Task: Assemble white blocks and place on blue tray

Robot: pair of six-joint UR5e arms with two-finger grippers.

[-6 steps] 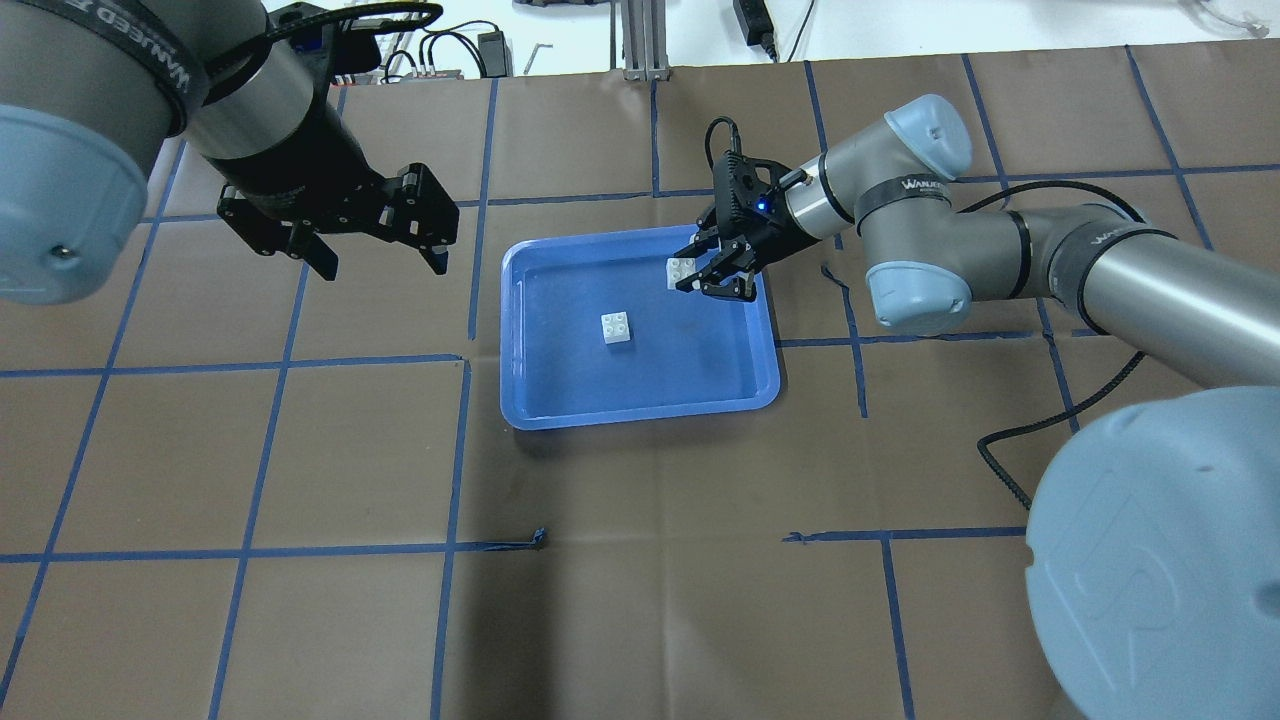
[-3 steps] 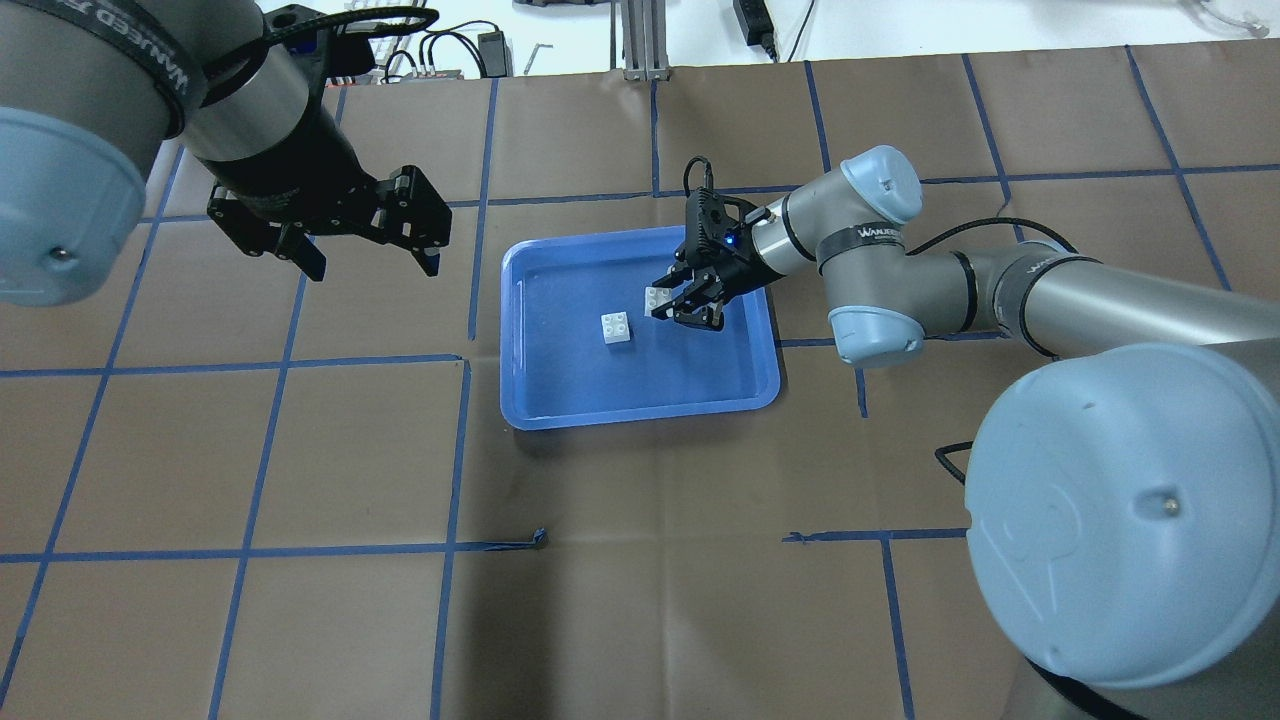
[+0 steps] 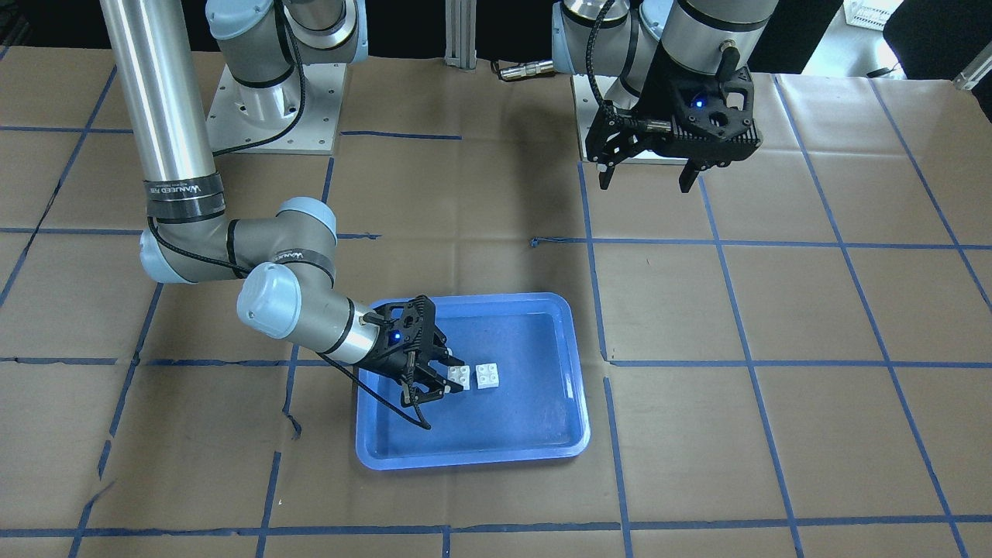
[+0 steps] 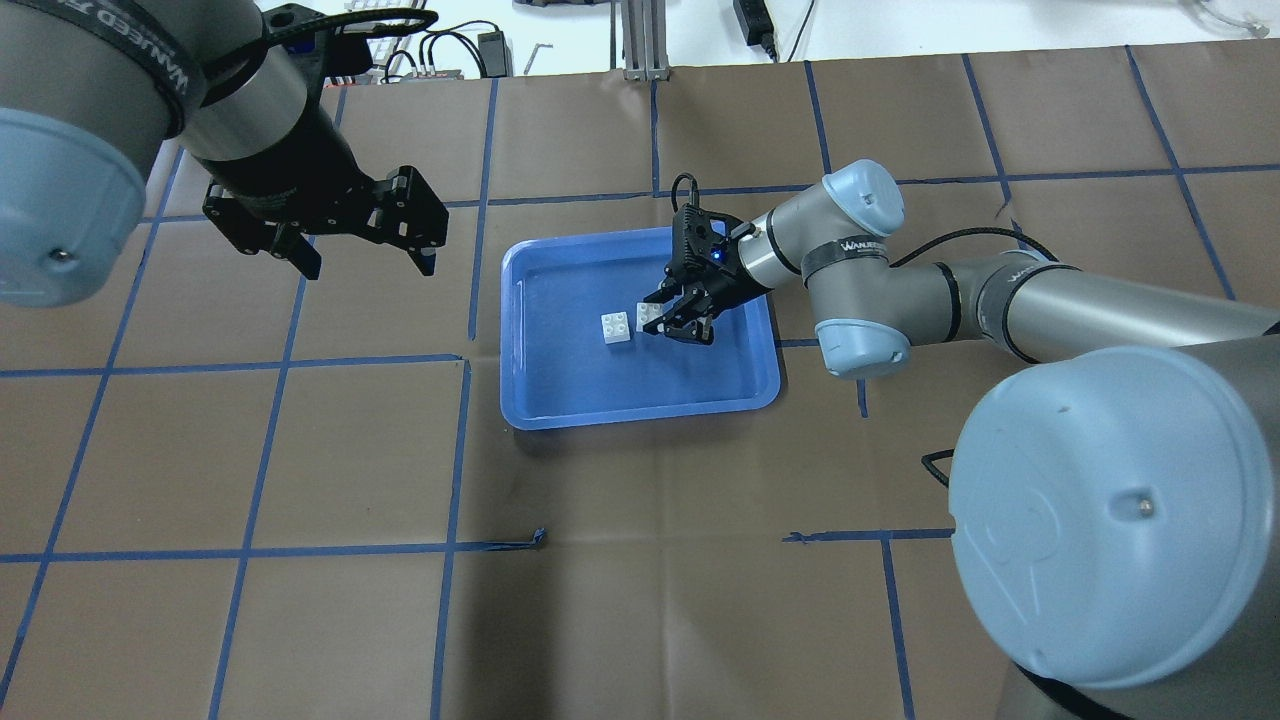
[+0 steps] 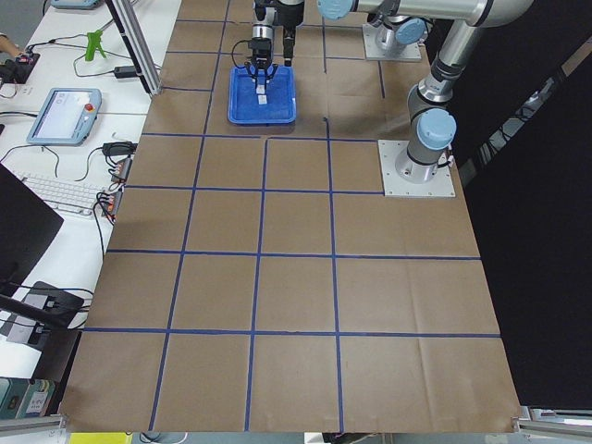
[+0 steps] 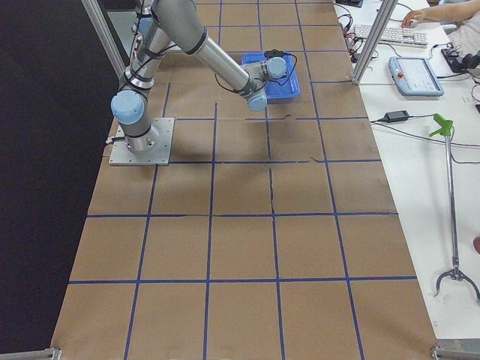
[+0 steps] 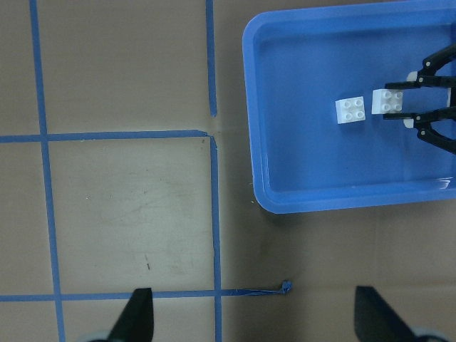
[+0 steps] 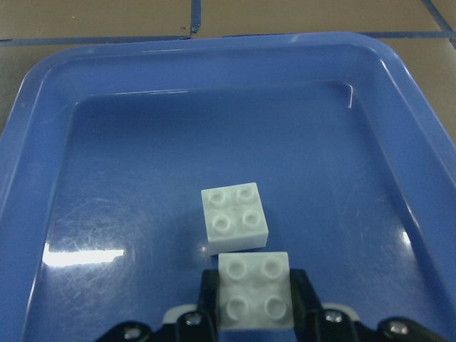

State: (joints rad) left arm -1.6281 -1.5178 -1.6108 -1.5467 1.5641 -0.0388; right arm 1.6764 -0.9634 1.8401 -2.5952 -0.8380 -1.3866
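The blue tray (image 4: 600,392) lies mid-table and also shows in the front view (image 3: 511,430). One white block (image 4: 616,328) rests studs-up on the tray floor. My right gripper (image 4: 665,322) is shut on the second white block (image 4: 649,316), holding it studs-up, low over the tray, right beside the loose one. The right wrist view shows the held block (image 8: 254,291) between the fingers, just short of the loose block (image 8: 234,218). My left gripper (image 4: 368,268) is open and empty, raised over the table left of the tray.
The table is covered in brown paper with a blue tape grid. A torn tape end (image 4: 540,538) lies in front of the tray. Cables and an aluminium post (image 4: 640,40) stand at the far edge. A keyboard and pendant (image 6: 416,75) sit on the side bench.
My right gripper has carried its white block from the tray's far right corner toward the middle, ending next to the loose block. The left gripper has barely shifted.
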